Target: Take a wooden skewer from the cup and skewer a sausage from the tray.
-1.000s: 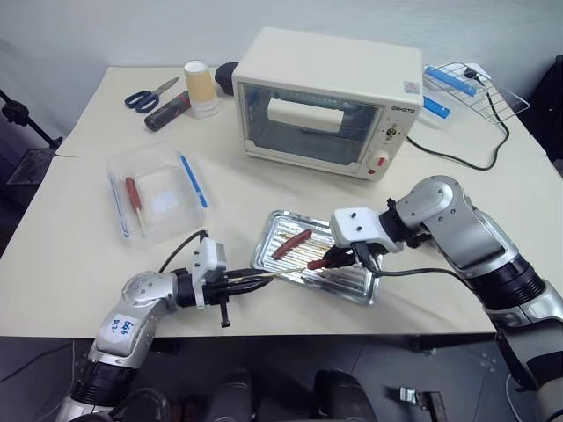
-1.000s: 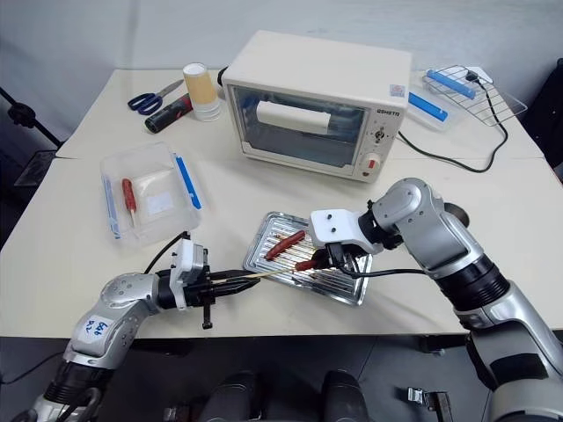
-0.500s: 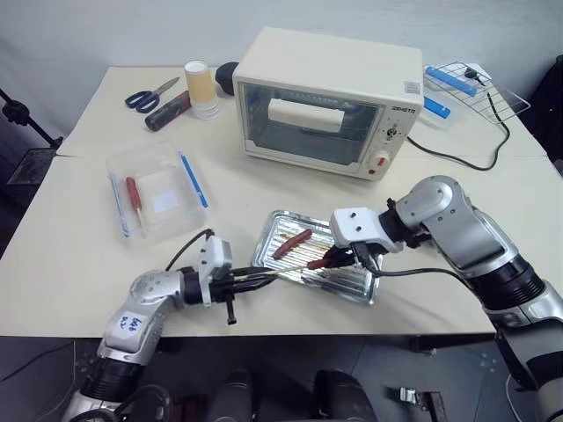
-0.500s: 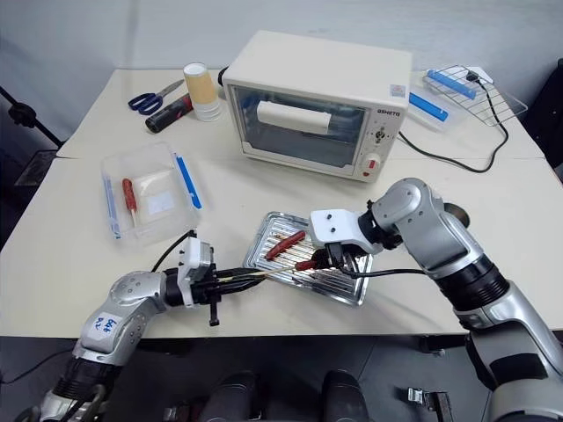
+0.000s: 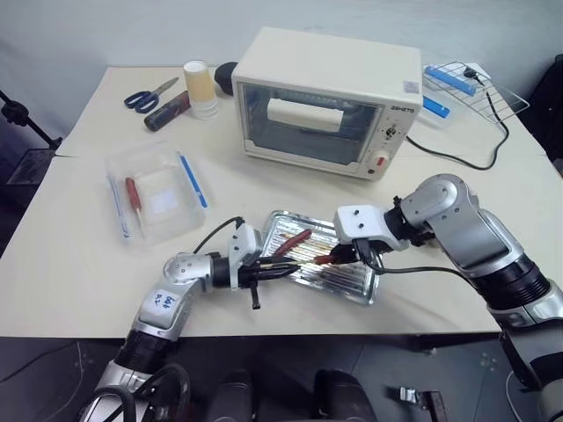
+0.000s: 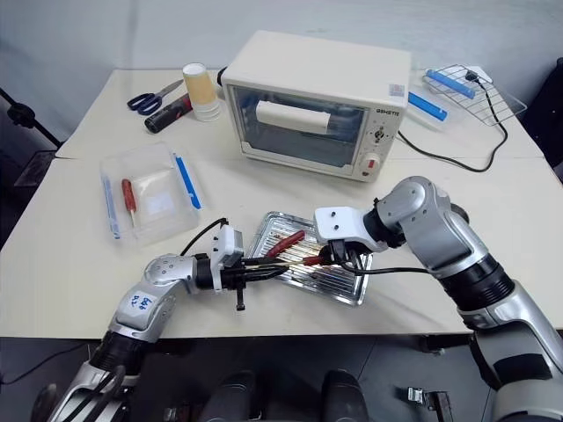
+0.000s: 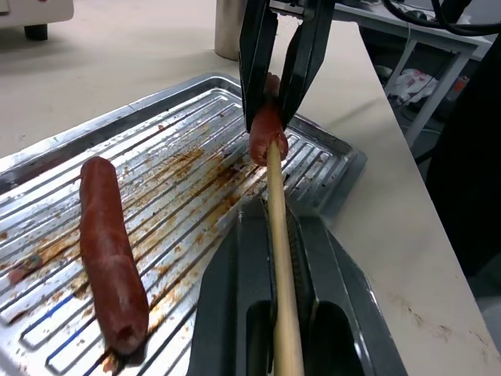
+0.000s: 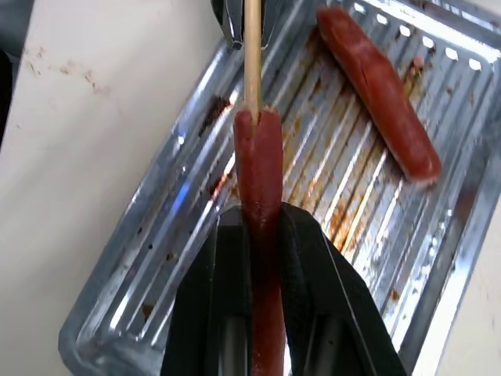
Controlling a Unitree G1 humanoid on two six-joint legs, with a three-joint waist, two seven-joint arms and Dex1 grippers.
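Step in hand: piercing. Left gripper clamps the skewer, tip already well inside the sausage that the right gripper pinches above the tray. Next: push straight along the sausage's axis, right grip firm.

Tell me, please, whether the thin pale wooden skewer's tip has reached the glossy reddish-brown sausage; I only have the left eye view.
Observer: Yes. In the right wrist view the thin pale wooden skewer meets the end of the glossy reddish-brown sausage and is already pushed well in. The right gripper holds that sausage, jaws shut on it.
Operator: Is it centred?
Observer: Roughly. In the left wrist view the skewer runs straight from the left gripper into the middle of the sausage's end face.
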